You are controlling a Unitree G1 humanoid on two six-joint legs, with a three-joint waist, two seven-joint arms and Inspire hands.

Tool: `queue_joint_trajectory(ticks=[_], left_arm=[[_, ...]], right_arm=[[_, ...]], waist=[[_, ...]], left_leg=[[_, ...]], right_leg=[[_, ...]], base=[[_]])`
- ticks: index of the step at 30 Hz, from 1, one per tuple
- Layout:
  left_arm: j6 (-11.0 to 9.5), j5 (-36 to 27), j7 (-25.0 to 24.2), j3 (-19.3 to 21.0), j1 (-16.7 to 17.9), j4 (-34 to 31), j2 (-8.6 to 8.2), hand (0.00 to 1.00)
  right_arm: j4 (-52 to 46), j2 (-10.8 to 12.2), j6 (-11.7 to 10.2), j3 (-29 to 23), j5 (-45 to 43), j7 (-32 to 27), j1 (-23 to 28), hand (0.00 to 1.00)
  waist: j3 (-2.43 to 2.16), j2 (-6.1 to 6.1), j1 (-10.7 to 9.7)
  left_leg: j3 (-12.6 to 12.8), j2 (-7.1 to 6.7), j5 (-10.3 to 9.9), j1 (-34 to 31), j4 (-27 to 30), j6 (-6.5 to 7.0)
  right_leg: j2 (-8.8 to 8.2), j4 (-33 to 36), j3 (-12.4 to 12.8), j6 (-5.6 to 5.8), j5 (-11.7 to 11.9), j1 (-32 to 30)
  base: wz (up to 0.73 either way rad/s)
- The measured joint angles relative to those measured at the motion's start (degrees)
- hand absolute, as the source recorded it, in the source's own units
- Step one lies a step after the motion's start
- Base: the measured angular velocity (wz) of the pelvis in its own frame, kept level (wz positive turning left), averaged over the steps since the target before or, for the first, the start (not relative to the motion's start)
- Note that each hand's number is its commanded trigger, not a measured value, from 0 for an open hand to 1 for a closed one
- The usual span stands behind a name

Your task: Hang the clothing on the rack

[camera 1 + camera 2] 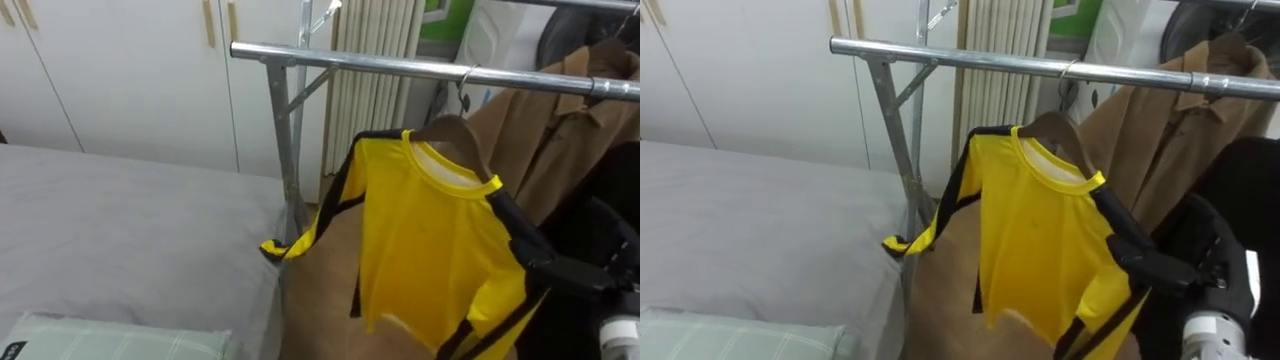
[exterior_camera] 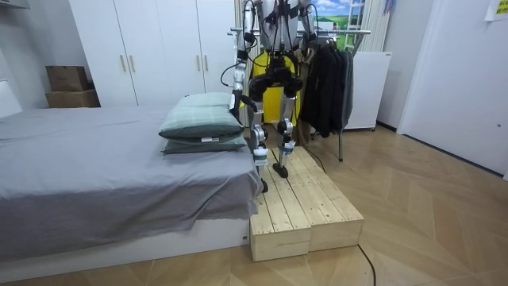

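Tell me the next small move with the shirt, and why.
Probably ease the right hand off the shirt. The hook of the hanger looks already over the rail, and the shirt hangs tilted with its low shoulder in that hand. Letting go should let it level out.

Head stereo pair close on the clothes rail (image 1: 420, 68); room camera well back, rail shared

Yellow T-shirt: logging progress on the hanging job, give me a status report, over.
Right hand against yellow T-shirt at its black sleeve; left hand at robot's side. T-shirt on wooden hanger, hook looks over the rail. Brown coat close beside, not blocking.
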Motion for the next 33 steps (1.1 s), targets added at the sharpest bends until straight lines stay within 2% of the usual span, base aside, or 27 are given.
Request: queue_joint_trajectory(ticks=[7,9,15,19,24,27,33], left_arm=[[0.0,0.0,0.0,0.0,0.9,0.0,0.0,0.0],[0.0,0.0,-0.2,0.0,1.5,0.0,0.0,0.0],[0.0,0.0,-0.8,0.0,1.7,0.1,0.0,0.0],[0.0,-0.8,-0.8,0.4,1.8,-0.1,0.0,0.0],[0.0,-0.9,-0.8,0.4,1.8,-0.1,0.08,0.0],[0.0,-0.8,-0.8,0.6,1.9,-0.1,0.12,0.0],[0.0,-1.3,-0.8,0.2,1.9,0.0,0.13,0.0]], right_arm=[[0.0,0.0,0.0,-0.4,0.0,0.6,5.0,0.0],[0.0,0.0,0.0,-0.8,0.0,1.2,6.8,0.0],[2.1,0.0,-0.1,-2.3,-0.6,2.2,11.0,0.0],[9.2,0.9,-0.3,-2.1,-3.4,3.2,13.3,0.0],[25.1,2.7,-0.2,-2.0,-4.7,5.7,14.6,0.0],[30.1,3.7,-0.5,-2.0,-5.0,8.0,16.5,0.0],[40.6,4.9,-1.3,-1.8,-4.8,11.3,16.4,0.0]], waist=[[0.12,-0.01,-1.2],[0.13,0.01,-2.3],[0.37,0.14,-3.0],[0.36,0.0,-3.1],[0.35,-0.49,-3.2],[0.37,-0.48,-3.1],[0.46,-0.36,-3.1]], left_leg=[[0.3,0.07,0.0,0.3,-0.4,-0.03],[0.5,0.13,-0.1,0.2,-0.5,-0.11],[0.8,0.13,-0.1,0.4,-0.6,-0.12],[0.7,0.11,-0.2,0.3,-0.6,-0.09],[0.7,0.05,-0.2,0.4,-0.7,-0.07],[0.7,0.07,-0.2,0.5,-0.8,-0.08],[0.8,0.07,-0.2,0.6,-0.8,-0.08]], right_leg=[[0.68,0.1,1.2,0.01,0.0,-0.1],[0.73,0.1,1.6,0.01,0.0,-0.3],[0.73,0.2,2.0,-0.1,0.1,-0.5],[0.7,0.3,1.9,0.01,0.0,-0.5],[0.72,0.4,2.0,-0.01,0.0,-0.6],[0.81,0.2,2.2,-0.18,0.1,-0.5],[0.8,0.2,2.3,-0.23,0.2,-0.4]], base=[[-0.1],[-0.11],[-0.04],[0.0],[0.0],[-0.02],[0.0]])
